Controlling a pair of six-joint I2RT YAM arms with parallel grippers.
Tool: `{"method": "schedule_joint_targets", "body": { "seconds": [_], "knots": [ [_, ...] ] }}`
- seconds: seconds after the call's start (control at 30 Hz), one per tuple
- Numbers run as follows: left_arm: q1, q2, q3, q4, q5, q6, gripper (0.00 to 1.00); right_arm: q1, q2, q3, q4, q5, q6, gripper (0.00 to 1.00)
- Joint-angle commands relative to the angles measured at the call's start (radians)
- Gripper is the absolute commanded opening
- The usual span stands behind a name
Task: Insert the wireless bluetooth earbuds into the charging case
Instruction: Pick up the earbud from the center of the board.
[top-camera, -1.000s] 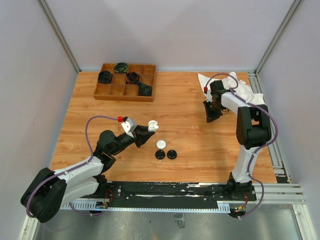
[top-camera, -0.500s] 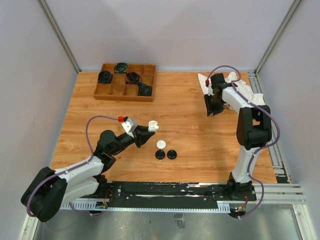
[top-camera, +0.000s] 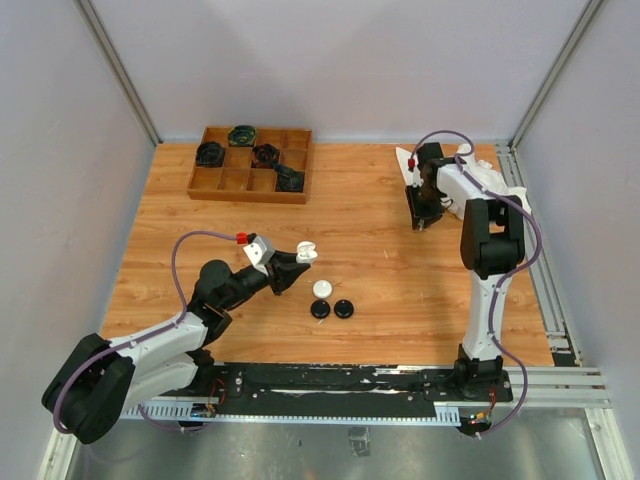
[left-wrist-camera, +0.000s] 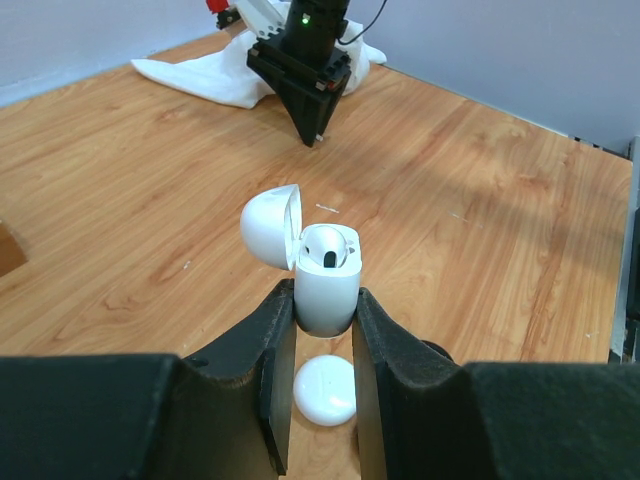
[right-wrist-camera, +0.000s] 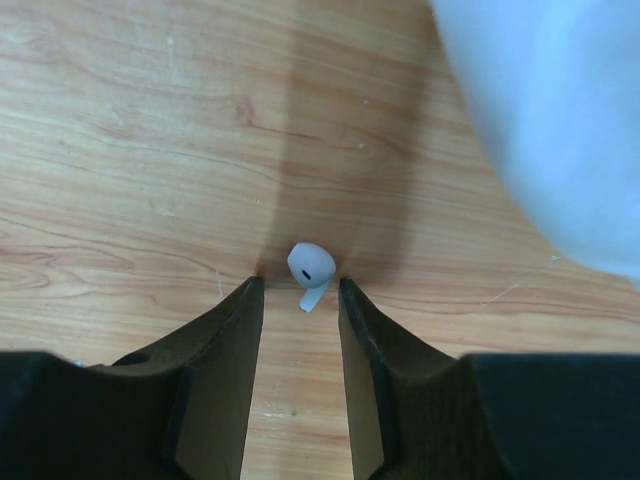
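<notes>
Left tool (left-wrist-camera: 325, 300) clamped the open charging case (left-wrist-camera: 326, 290); right tool (right-wrist-camera: 298, 292) stood open over a loose earbud (right-wrist-camera: 311, 270).
At left, the white case was held upright between both fingers, its lid flipped back, with a seated earbud (left-wrist-camera: 328, 245) in one socket and a closed white case (left-wrist-camera: 325, 390) lying below on the counter (left-wrist-camera: 120, 220). At right, the jaws stood slightly apart, the loose earbud lying on the wood at their tips, unpinched, near a white cloth (right-wrist-camera: 560, 120).

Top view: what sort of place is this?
Probably a robot lab test cell: a left arm and right arm bolted to a wooden table, boxed in by plain walls.
</notes>
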Motion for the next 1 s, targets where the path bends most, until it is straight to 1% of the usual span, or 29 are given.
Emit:
{"method": "schedule_joint_targets", "body": {
  "seconds": [0.0, 0.3, 0.5, 0.67, 0.77, 0.97],
  "knots": [
    [0.007, 0.004, 0.007, 0.017, 0.006, 0.013, 0.00, -0.019, 0.030, 0.053, -0.034, 0.016, 0.000, 0.37],
    [0.007, 0.008, 0.009, 0.023, 0.014, 0.007, 0.00, -0.026, 0.067, 0.076, -0.041, 0.020, 0.000, 0.33],
    [0.007, 0.012, 0.010, 0.022, 0.020, 0.007, 0.00, -0.029, 0.076, 0.065, -0.042, 0.028, -0.005, 0.28],
    [0.007, 0.007, 0.009, 0.023, 0.022, 0.005, 0.00, -0.033, 0.087, 0.066, -0.041, 0.033, -0.016, 0.18],
    [0.007, 0.006, 0.007, 0.023, 0.022, 0.006, 0.00, -0.029, 0.068, 0.041, -0.030, 0.009, -0.029, 0.14],
    [0.007, -0.014, -0.003, 0.023, 0.022, 0.011, 0.00, 0.008, -0.026, -0.072, 0.016, -0.052, -0.031, 0.13]
  ]
}}
